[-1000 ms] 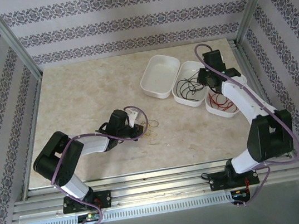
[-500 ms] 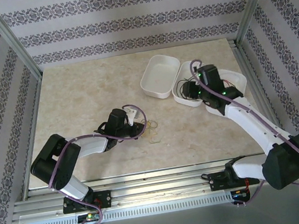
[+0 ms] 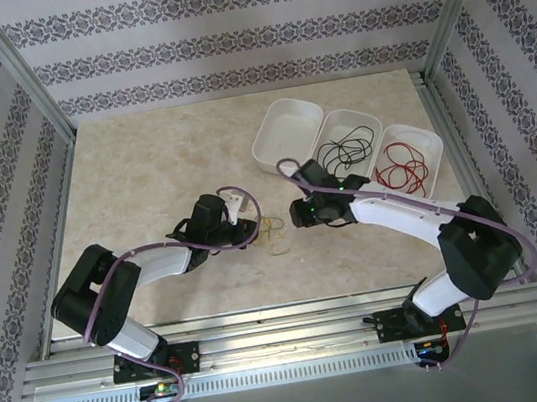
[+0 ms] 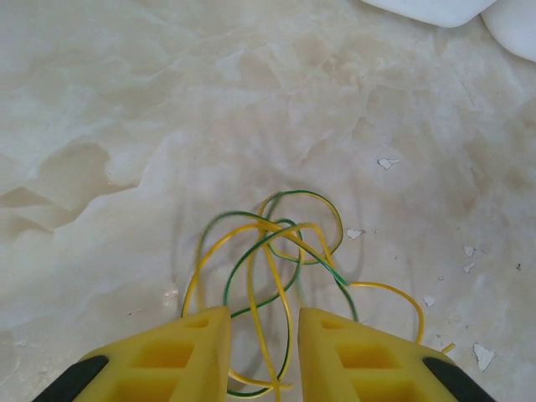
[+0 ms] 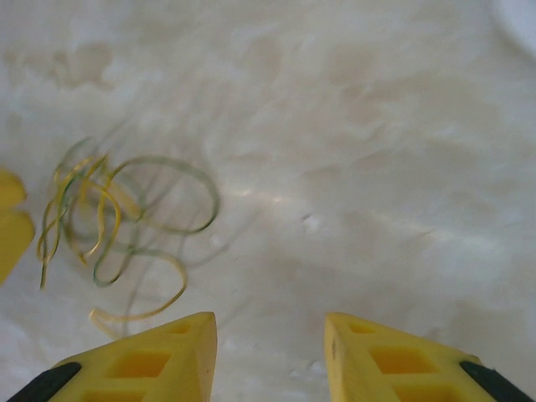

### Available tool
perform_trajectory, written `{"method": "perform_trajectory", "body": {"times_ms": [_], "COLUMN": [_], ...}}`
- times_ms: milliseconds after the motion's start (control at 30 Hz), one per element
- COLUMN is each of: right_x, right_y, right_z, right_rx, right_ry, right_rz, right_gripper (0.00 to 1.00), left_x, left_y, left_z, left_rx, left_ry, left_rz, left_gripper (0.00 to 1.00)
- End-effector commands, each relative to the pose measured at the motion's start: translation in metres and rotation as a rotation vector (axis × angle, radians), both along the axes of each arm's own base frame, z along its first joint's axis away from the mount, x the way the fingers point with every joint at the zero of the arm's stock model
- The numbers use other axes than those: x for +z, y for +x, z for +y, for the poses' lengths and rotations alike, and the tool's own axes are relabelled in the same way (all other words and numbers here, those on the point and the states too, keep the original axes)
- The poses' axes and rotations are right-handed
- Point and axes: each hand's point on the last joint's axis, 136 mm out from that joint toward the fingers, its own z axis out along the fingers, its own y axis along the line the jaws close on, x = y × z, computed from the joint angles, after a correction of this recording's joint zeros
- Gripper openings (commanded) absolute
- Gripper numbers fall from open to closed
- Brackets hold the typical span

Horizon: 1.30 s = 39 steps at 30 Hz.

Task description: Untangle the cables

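Observation:
A yellow-and-green cable [image 3: 273, 229] lies in a loose tangle on the marble table. My left gripper [image 3: 249, 226] is at its left end. In the left wrist view the gripper [image 4: 264, 314] is open a little, and strands of this cable [image 4: 276, 251] run through the gap between its fingers. My right gripper [image 3: 296, 215] hovers just right of the tangle. In the right wrist view it [image 5: 270, 318] is open over bare table, with the cable [image 5: 109, 218] ahead to its left. A black cable [image 3: 347, 152] lies in the middle tray. A red cable [image 3: 403, 166] lies in the right tray.
Three white trays stand in a row at the back right; the left one [image 3: 287, 135] holds nothing. The table's left half [image 3: 142, 169] is bare marble. A metal frame rail [image 3: 266, 318] runs along the near edge. Small white flecks [image 4: 387, 162] dot the surface.
My right arm has swung from over the trays down to the table's middle, beside the yellow-and-green cable. My left gripper has gone from shut to slightly open.

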Motion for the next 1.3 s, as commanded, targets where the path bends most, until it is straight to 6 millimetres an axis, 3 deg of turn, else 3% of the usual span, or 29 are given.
{"method": "perform_trajectory", "body": {"times_ms": [0,333,533,900,1100,1267], "right_x": [0.000,-0.024,-0.037,-0.047,-0.051,-0.042], "right_y": [-0.016,-0.039,-0.026,-0.009,-0.009,-0.011], "right_z": [0.021,0.044,0.049,0.069,0.080,0.078], "right_rx": [0.040,0.200,0.280,0.399,0.441,0.434], "right_ry": [0.000,-0.093,-0.157,-0.217,-0.194,-0.195], "right_rz": [0.040,0.039,-0.033,-0.089,-0.073,-0.071], "right_gripper": [0.40,0.42,0.46,0.49,0.36,0.10], "left_x": [-0.002,-0.012,-0.025,-0.029,-0.029,-0.029], "left_y": [-0.002,0.001,0.004,0.008,0.011,0.012], "left_z": [0.013,0.017,0.028,0.039,0.043,0.043], "left_rx": [0.037,0.064,0.127,0.186,0.209,0.211], "left_ry": [0.039,0.056,0.070,0.040,0.022,0.015], "left_rz": [0.021,0.056,0.086,0.113,0.125,0.132], "left_gripper": [0.27,0.27,0.27,0.27,0.27,0.27]}}
